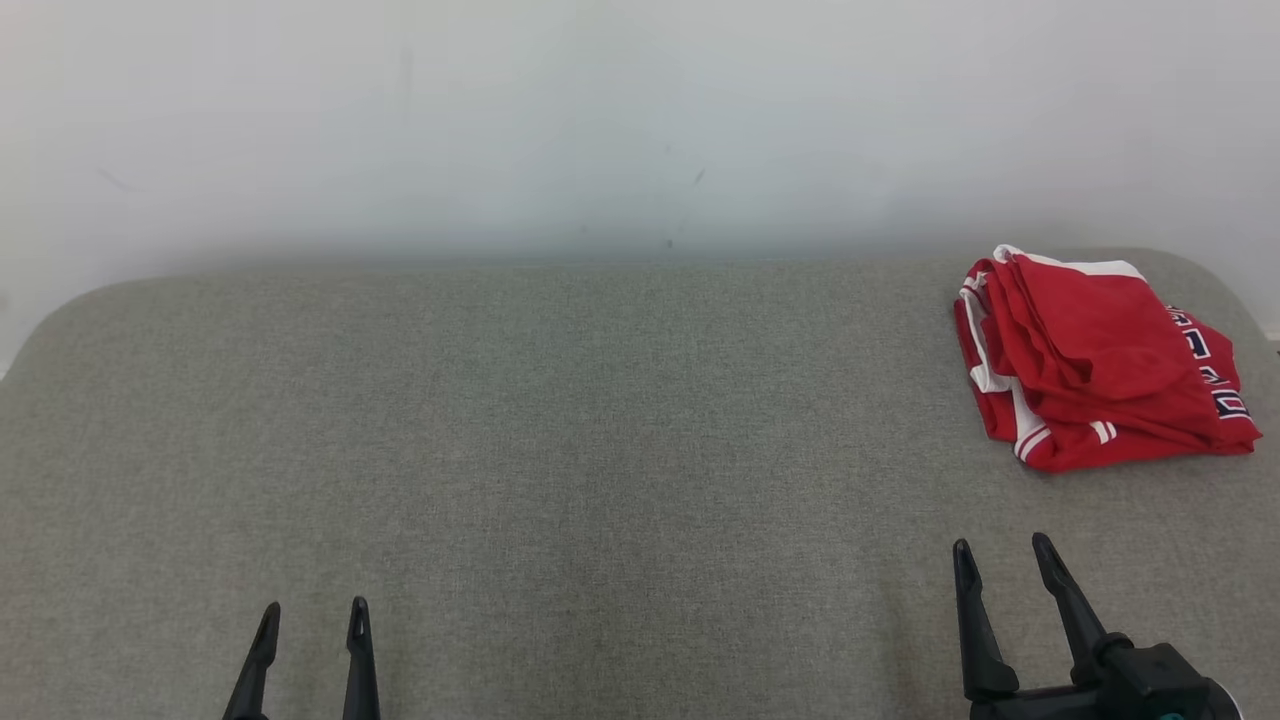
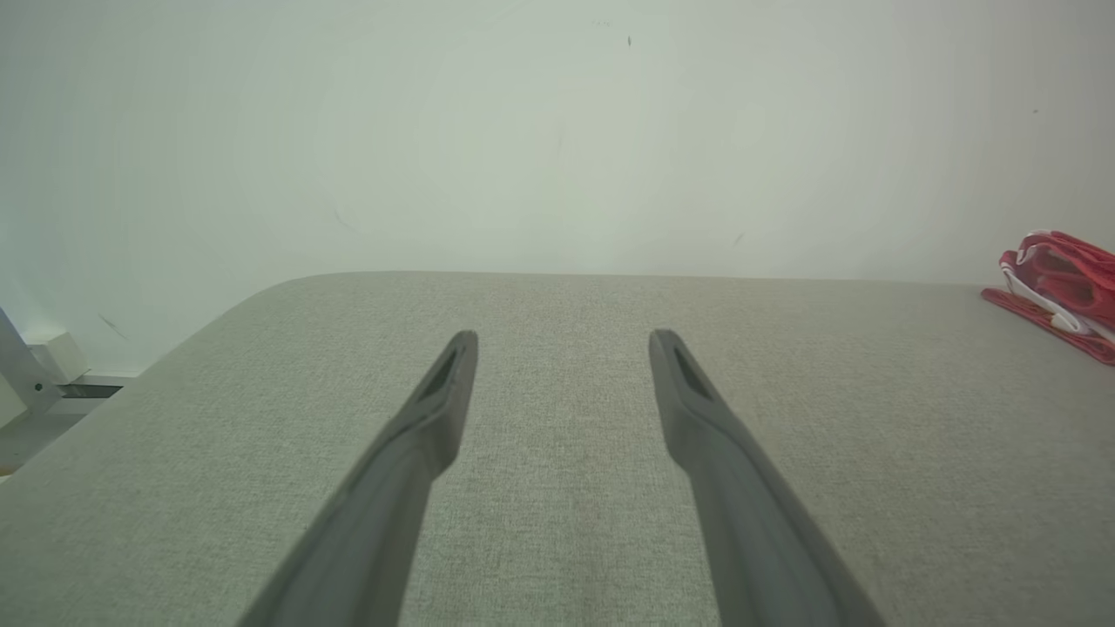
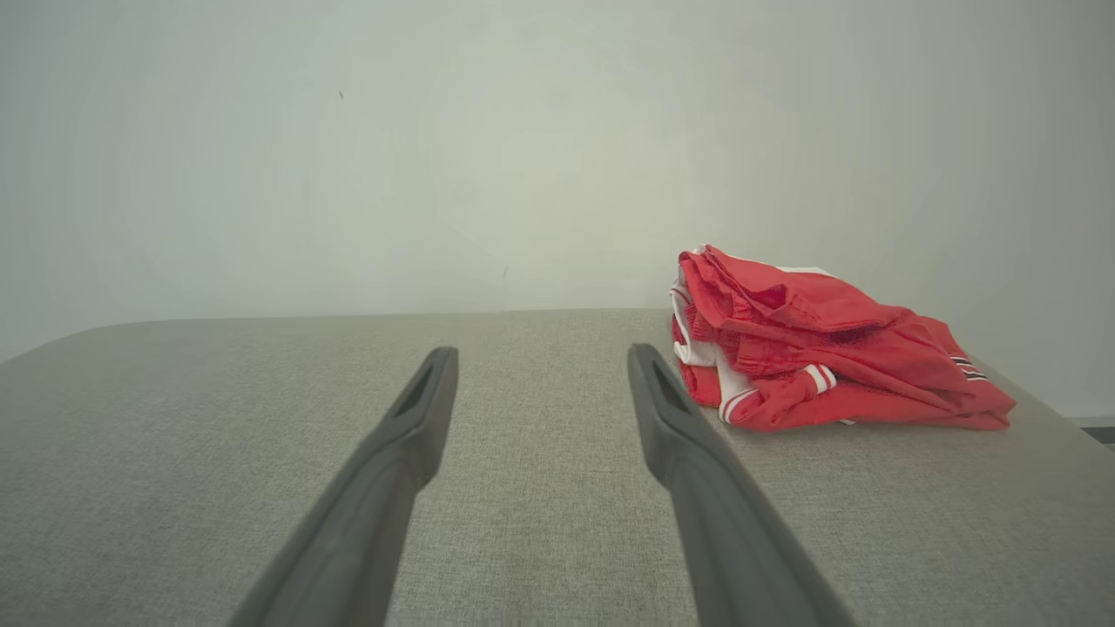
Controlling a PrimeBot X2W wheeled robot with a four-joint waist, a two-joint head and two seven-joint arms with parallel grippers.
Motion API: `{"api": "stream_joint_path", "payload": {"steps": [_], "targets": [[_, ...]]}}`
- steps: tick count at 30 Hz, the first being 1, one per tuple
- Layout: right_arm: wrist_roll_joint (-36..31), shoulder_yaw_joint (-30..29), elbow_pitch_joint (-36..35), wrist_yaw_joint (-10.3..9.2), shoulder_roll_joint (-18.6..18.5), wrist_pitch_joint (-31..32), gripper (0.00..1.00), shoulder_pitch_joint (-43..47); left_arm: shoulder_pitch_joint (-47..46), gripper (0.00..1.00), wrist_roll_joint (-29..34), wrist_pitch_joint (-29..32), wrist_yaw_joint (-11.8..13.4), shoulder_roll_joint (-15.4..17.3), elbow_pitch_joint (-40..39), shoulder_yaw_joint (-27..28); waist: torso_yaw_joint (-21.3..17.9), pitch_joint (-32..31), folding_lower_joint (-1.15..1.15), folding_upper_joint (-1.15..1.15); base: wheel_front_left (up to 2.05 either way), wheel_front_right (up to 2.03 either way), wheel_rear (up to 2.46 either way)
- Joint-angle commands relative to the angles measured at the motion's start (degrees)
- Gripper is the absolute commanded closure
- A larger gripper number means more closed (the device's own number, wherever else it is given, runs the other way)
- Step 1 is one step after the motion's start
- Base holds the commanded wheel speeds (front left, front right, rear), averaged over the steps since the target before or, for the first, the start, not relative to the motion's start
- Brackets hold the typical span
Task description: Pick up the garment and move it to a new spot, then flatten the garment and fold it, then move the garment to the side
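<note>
The garment (image 1: 1095, 360) is red with white trim and dark lettering, lying in a folded bundle at the far right of the grey fabric table (image 1: 560, 420). In the right wrist view the garment (image 3: 819, 348) sits just beyond and to the right of my right gripper (image 3: 540, 353). At the left wrist view's right edge a small part of the garment (image 2: 1067, 287) shows. My right gripper (image 1: 1000, 545) stands open near the front right, short of the bundle, holding nothing. My left gripper (image 1: 315, 607) is open and empty at the front left, seen over bare fabric as gripper (image 2: 562, 335).
A pale wall (image 1: 600, 120) rises right behind the table's far edge. The table's corners are rounded. Beyond its left edge, a white frame part (image 2: 35, 374) stands low by the wall.
</note>
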Motion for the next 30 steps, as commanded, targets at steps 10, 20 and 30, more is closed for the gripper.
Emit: {"api": "stream_joint_path", "payload": {"steps": [10, 20, 30], "targets": [[1.2, 0.1, 1.1, 0.04, 0.1, -0.2, 0.00, 1.1, 1.0, 0.00, -0.2, -0.2, -0.4, -0.1, 1.6, 0.1, 0.3, -0.5, 0.00, 0.00, 0.00, 0.00, 0.00], [1.3, 0.3, 1.5, 0.04, 0.1, -0.2, 0.00, 0.9, 0.9, 0.00, -0.5, -0.2, -0.7, -0.1, 2.1, 0.6, 0.4, -0.3, 0.00, 0.00, 0.00, 0.00, 0.00], [1.5, 0.3, 1.7, 0.04, 0.1, -0.2, 0.00, 0.7, 0.5, 0.00, -0.5, -0.2, -0.5, -0.1, 2.4, 1.1, 0.2, -0.1, 0.00, 0.00, 0.00, 0.00, 0.00]]}}
